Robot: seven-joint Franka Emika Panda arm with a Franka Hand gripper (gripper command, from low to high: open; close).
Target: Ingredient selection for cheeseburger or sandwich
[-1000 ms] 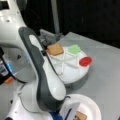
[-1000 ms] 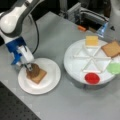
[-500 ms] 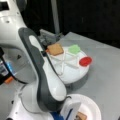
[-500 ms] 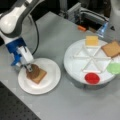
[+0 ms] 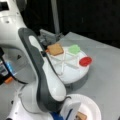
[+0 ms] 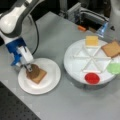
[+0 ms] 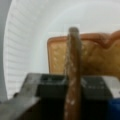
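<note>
nothing has shifted over the last second: the claw point(image 6: 29, 68) stays clamped on the brown patty point(image 6: 33, 72), resting it on the toast square point(image 6: 38, 76) on the white plate point(image 6: 51, 82).

Plate point(image 6: 51, 82), lower left of a front view, carries toast point(image 6: 40, 76) under the patty point(image 6: 32, 72). Divided tray point(image 6: 75, 66) lies right, on the table point(image 6: 57, 37).

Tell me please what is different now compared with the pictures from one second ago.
Nothing has visibly changed. The pincer stays shut on the brown patty, holding it over the toast square on the white plate. On the divided tray the cheese square, second toast, green leaf and red disc lie as before.
</note>
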